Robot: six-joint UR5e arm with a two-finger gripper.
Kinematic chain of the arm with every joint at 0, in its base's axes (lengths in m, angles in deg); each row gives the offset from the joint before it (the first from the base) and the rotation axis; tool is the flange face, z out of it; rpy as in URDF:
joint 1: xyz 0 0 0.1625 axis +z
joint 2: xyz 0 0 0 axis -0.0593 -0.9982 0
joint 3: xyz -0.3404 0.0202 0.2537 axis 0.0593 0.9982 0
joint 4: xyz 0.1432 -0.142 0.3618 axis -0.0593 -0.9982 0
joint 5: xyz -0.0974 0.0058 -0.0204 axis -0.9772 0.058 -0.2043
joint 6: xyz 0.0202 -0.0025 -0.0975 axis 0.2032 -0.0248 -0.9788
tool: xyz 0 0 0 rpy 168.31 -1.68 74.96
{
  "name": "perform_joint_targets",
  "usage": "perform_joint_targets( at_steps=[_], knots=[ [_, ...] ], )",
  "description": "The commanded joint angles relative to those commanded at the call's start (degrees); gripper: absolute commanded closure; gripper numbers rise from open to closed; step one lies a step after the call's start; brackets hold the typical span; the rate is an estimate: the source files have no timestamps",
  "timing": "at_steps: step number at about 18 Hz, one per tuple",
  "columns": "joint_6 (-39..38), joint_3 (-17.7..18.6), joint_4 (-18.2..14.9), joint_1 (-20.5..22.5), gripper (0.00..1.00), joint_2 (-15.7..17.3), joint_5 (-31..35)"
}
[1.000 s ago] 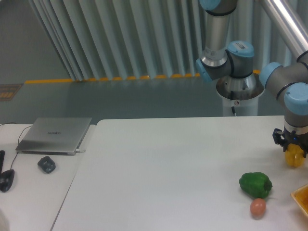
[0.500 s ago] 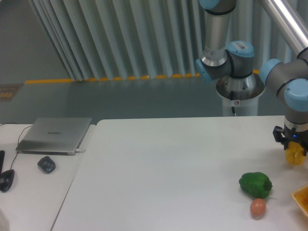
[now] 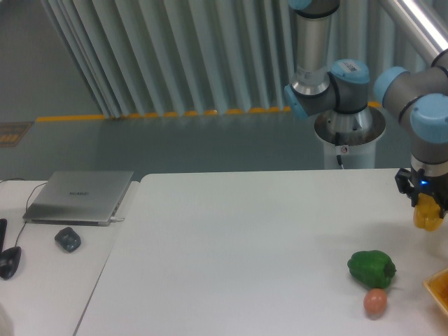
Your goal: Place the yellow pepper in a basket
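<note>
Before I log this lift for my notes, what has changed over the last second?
The end effector, shut on the yellow pepper, has risen, carrying the pepper higher above the table. The green pepper, the small reddish-orange round item, the basket corner and the laptop stayed put.

Only a corner of the basket (image 3: 439,287) shows at the right edge. The tool (image 3: 428,210) hides the yellow pepper's (image 3: 428,218) top, its dark fingers visible against the pepper. A dark object (image 3: 8,262) on the left counter is cut off.
</note>
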Motion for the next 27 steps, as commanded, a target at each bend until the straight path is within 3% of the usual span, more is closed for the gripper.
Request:
perform_joint_targets(
  at_steps=[3, 5, 8, 11, 18, 23, 27],
  knots=[
    [10.02, -3.78, 0.27, 0.35, 0.56, 0.00, 0.62],
    [15.74, -4.75, 4.20, 0.44, 0.56, -0.96, 0.09],
    [17.87, -4.67, 10.01, 0.18, 0.56, -3.07, 0.00],
    [21.20, -5.37, 13.27, 1.05, 0.56, -4.57, -0.08],
    [20.86, -5.99, 18.11, 2.90, 0.56, -6.33, -0.08],
    [14.45, -4.93, 18.90, 3.78, 0.54, -7.03, 0.36],
    [14.00, -3.88, 18.90, 4.39, 0.53, -7.29, 0.53]
  ],
)
